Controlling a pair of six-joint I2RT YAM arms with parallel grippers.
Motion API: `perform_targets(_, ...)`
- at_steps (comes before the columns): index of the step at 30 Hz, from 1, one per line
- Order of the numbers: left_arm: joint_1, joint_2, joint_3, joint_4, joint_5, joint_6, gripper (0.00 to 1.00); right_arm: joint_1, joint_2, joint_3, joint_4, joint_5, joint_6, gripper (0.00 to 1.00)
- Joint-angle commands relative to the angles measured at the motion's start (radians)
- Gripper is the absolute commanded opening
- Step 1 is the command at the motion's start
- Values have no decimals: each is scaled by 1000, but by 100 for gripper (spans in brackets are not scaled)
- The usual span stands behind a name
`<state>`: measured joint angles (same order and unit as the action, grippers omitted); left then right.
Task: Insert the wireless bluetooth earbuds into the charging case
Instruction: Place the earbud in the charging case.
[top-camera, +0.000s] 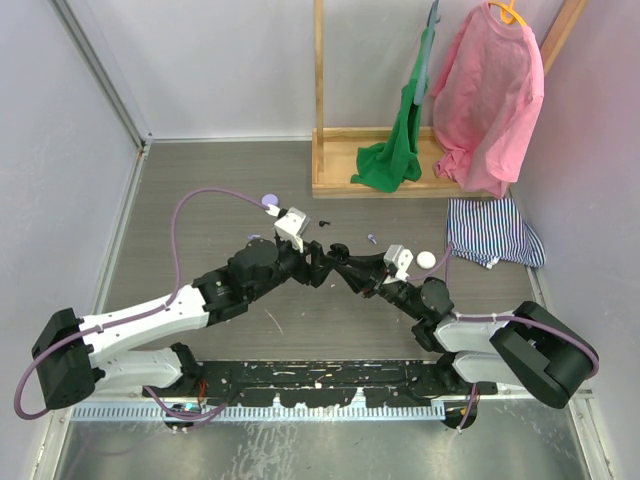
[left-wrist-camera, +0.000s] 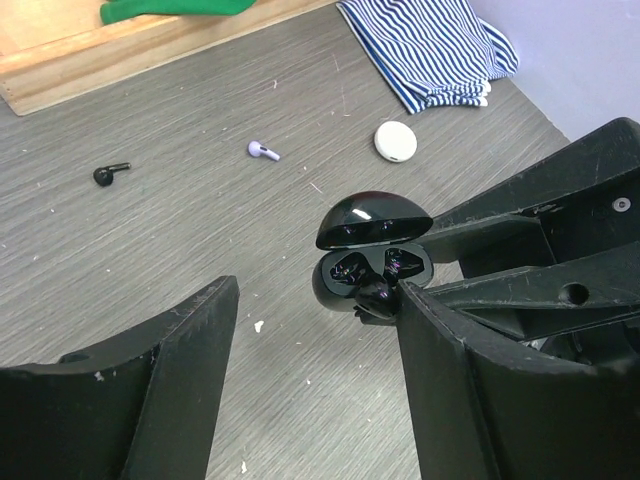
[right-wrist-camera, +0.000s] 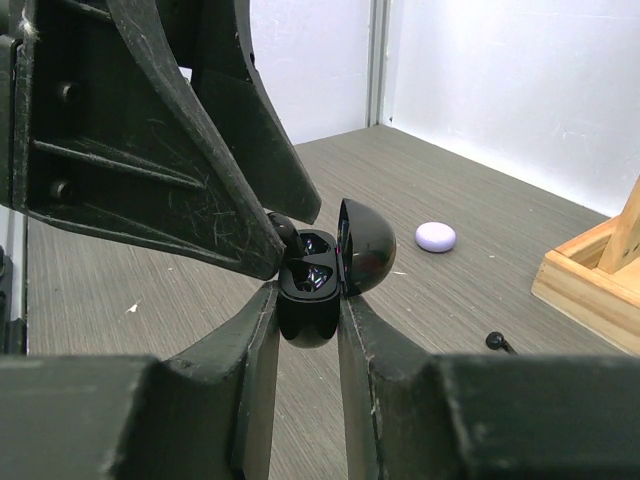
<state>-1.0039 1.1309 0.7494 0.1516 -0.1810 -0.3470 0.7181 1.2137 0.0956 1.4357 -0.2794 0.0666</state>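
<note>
Right tool (right-wrist-camera: 307, 300), nearest the lens: closed on the black case (right-wrist-camera: 305, 318), its fingers clamping the body from both sides, with the lid (right-wrist-camera: 365, 245) swung open. Left tool (left-wrist-camera: 315, 300): open and holding nothing, one finger tip just beside the case's rim. A black earbud (left-wrist-camera: 374, 297) appears to rest at that rim, seemingly not pressed home. The wells are too dark to tell what else they hold. A loose black earbud (left-wrist-camera: 110, 174) and a lilac earbud (left-wrist-camera: 263, 151) lie on the tabletop (left-wrist-camera: 200, 230), well apart from the case. A white case (left-wrist-camera: 396, 141) sits near the striped cloth (left-wrist-camera: 430, 45).

Step in hand, as judged: seating the earbud. To do it well, hold the right grip steady and the case level. Narrow the left tool and press down gently with one finger tip along the well's axis. Approach from the side away from the lid, so it is not knocked shut.
</note>
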Motion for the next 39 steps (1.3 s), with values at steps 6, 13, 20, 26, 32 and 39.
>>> perform_targets(6, 1, -43, 24, 5, -80, 34, 59, 1, -8, 1, 100, 10, 2, 6)
perform_targets(13, 11, -60, 13, -4, -100, 40, 58, 1, -15, 1, 98, 2, 3, 6)
perform_targets(20, 21, -70, 11, -14, -103, 37, 58, 0, -20, 1, 93, 4, 1, 6)
perform_targets(26, 47, -81, 2, -27, -102, 37, 61, 0, -16, -2, 82, 22, -14, 6)
perform_targets(32, 142, -58, -7, -49, -38, -17, 65, 0, -50, -9, 24, 96, -60, 6)
perform_targets(39, 221, 100, 86, -150, -16, -86, 66, 0, -45, -16, 15, 148, -75, 6)
